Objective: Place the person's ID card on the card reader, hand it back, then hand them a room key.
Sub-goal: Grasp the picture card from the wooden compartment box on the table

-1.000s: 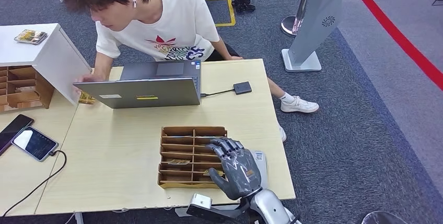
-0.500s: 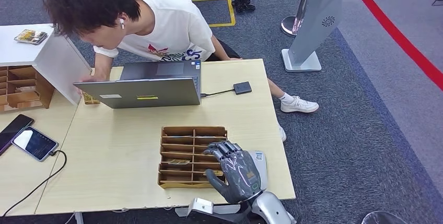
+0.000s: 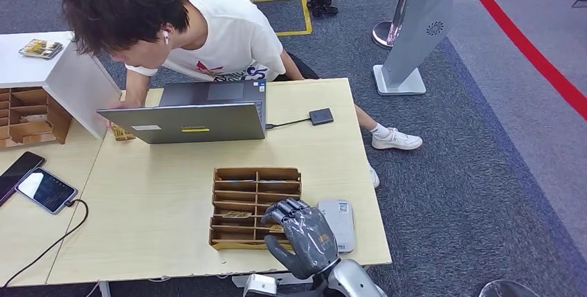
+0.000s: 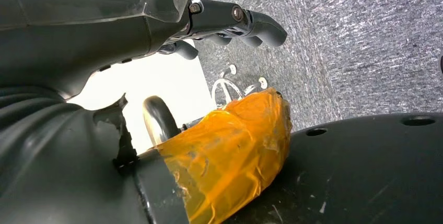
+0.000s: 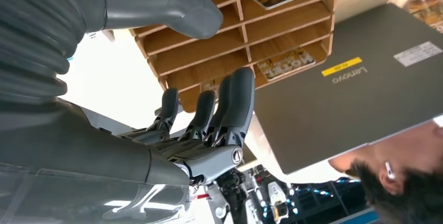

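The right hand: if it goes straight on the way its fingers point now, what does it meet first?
Probably the wooden card rack: the right hand points its fingers at the near compartments. Height above it is unclear.

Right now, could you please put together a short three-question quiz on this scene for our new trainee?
1. True or false: the right hand holds a card.
2. Which lies on the table right beside the wooden card organizer, on the robot's right? A) a grey card reader B) a mug C) a stapler
3. Fill in: the small black box is joined by a cable to the ____.

Key: 1 false, the fingers are apart over the organizer with nothing in them; 2 A; 3 laptop.
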`<state>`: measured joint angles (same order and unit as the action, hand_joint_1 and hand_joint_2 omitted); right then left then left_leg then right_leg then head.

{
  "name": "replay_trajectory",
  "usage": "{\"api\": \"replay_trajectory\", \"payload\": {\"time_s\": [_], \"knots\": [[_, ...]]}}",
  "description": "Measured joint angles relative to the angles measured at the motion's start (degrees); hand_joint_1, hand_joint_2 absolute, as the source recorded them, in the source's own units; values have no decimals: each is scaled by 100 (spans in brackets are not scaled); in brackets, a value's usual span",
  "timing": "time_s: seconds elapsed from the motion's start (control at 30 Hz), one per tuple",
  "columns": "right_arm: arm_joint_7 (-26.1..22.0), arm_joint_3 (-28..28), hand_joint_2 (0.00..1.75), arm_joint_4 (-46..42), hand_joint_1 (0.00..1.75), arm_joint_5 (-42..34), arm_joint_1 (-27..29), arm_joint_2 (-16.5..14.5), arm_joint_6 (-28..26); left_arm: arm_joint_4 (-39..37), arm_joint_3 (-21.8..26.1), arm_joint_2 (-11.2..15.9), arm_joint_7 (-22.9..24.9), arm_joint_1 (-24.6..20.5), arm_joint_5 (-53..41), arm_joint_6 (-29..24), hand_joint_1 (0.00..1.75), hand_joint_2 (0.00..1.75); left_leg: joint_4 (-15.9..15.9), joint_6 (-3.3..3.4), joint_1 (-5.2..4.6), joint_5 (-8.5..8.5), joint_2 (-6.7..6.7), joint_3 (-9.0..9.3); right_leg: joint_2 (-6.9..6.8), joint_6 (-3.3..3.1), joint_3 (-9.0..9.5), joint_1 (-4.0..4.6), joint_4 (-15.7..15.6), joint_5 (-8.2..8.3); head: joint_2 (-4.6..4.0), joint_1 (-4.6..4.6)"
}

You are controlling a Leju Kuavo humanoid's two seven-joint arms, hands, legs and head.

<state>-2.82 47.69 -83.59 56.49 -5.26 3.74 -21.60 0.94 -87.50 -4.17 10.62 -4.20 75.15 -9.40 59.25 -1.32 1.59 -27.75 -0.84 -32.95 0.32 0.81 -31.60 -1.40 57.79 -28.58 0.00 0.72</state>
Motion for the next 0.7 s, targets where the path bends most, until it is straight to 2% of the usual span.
{"api": "replay_trajectory", "payload": {"time_s": [0.23,0.7], "knots": [[-21,59,175,147,96,-19,-44,-3,5,0,-1,0,-2,0,5,0,0,0,0,0,0,0,0,0,0,0,0,0,0,0,0,-1],[93,94,175,563,93,-1,-236,-152,-44,0,-42,5,0,-1,10,0,0,0,0,0,0,0,0,0,0,0,0,0,0,0,0,0]]}}
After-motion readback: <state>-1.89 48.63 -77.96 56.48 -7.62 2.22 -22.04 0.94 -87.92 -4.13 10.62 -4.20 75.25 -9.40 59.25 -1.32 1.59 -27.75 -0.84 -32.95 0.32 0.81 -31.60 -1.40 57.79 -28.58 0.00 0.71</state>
